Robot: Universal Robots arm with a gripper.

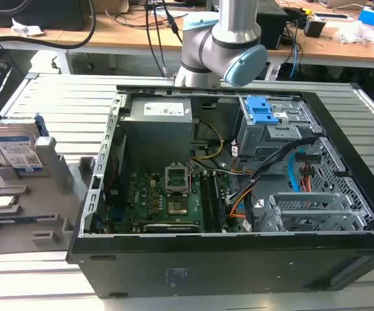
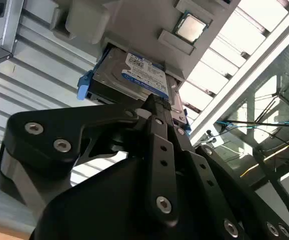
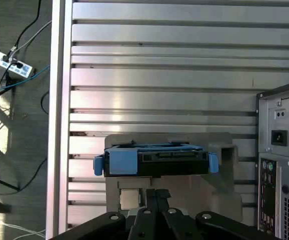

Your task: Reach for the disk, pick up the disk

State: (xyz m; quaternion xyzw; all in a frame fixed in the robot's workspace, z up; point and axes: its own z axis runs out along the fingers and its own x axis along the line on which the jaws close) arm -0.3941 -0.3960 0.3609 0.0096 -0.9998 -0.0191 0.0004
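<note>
The disk (image 1: 15,148) stands on edge in a grey holder (image 1: 52,170) at the exterior view's left, showing its silver face, blue-and-white label and blue bracket. The second wrist view shows the disk (image 2: 143,75) with its label face in sight. In the first wrist view the disk (image 3: 157,161) is seen edge-on, with the blue bracket along its sides. My gripper (image 2: 154,101) (image 3: 153,193) is a black two-finger one, and it hangs short of the disk, apart from it. Its fingers are shut together with nothing between them.
An open computer case (image 1: 342,259) fills the exterior view's middle and right, with blue clips (image 1: 263,110) on its drive cage. Its rear panel (image 3: 283,150) stands beside the holder. A small square chip (image 2: 190,27) (image 3: 129,198) lies on the holder. The table (image 3: 159,65) is slatted metal.
</note>
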